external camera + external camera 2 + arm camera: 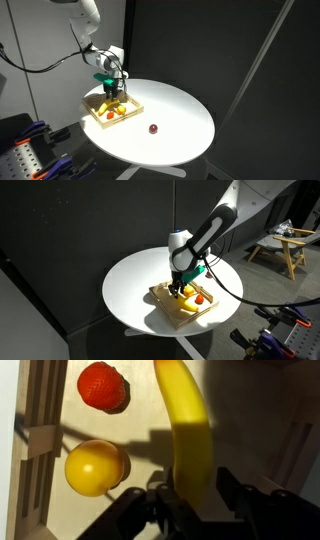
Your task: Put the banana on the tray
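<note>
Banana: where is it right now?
In the wrist view the banana is over the tray, picture-right of the red fruit and the round yellow fruit, its near end between the fingers of the gripper. Whether it is gripped is unclear.

The round tabletop (185, 115) is seen whole and from above in both exterior views, each set well back beyond its edge and aimed downward. In an exterior view the tray (100, 120) is placed by the tabletop's picture-left edge. In an exterior view taken from what seems the opposite side, the same tray (168, 312) is found by the near edge. Tabletop and tray are shared by both. The wrist view is held very close above the tray (35, 420), facing down into it, with the jaws caught along its lower border.
</note>
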Controlling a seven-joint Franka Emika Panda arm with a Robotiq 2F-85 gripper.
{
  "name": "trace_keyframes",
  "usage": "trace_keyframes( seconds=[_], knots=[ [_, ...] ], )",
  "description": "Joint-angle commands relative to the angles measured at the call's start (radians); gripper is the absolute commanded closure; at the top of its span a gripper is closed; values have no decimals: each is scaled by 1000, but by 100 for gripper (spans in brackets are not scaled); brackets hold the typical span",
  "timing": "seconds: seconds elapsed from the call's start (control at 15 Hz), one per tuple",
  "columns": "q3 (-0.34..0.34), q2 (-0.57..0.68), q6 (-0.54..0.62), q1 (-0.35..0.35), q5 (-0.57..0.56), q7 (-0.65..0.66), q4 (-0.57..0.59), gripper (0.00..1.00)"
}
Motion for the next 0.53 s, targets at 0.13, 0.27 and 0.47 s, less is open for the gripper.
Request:
trace_keyframes(
  seconds=[0.13,0.27,0.47],
  knots=[
    [-6,0,-34,4,-16,23,24,3],
    [1,-19,-33,-3,-10,13,1,0],
    [11,-56,-46,-14,0,3,-30,0]
  ],
)
